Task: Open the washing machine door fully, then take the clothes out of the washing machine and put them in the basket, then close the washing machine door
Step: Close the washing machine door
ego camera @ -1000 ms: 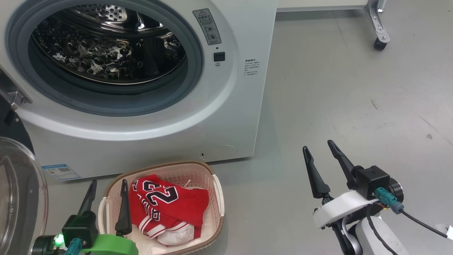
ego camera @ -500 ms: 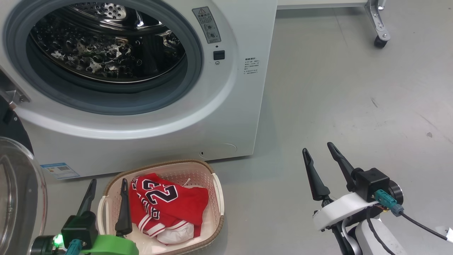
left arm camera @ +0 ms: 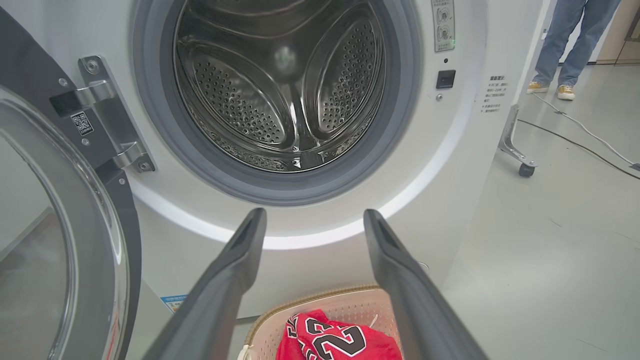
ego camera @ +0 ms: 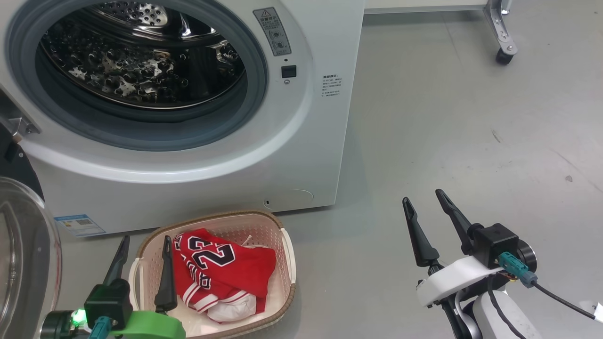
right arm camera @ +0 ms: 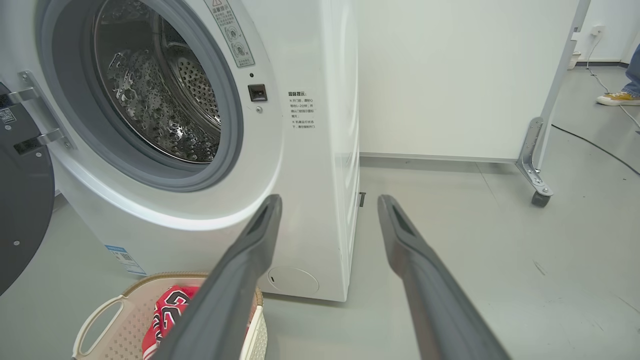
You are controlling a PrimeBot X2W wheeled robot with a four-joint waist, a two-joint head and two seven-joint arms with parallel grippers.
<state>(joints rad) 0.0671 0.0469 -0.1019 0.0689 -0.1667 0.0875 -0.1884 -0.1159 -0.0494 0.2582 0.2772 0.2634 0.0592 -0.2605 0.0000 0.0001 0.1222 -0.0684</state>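
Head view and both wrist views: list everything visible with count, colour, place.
washing machine: one, white with steel drum, upper left.
washing machine door: one, black rim, clear glass, swung open far left.
basket: one, cream with brown rim, on the floor before the machine.
clothes: red jersey numbered 23 over something white, in the basket; count unclear.
label: one, blue, machine's lower front corner.
wheeled metal leg: one, grey, upper right.
person: one, blue jeans, yellow shoes, beyond the machine.
left end effector: one, dark fingers, open, above the basket's left edge.
right end effector: one, dark fingers, open, above floor, lower right.
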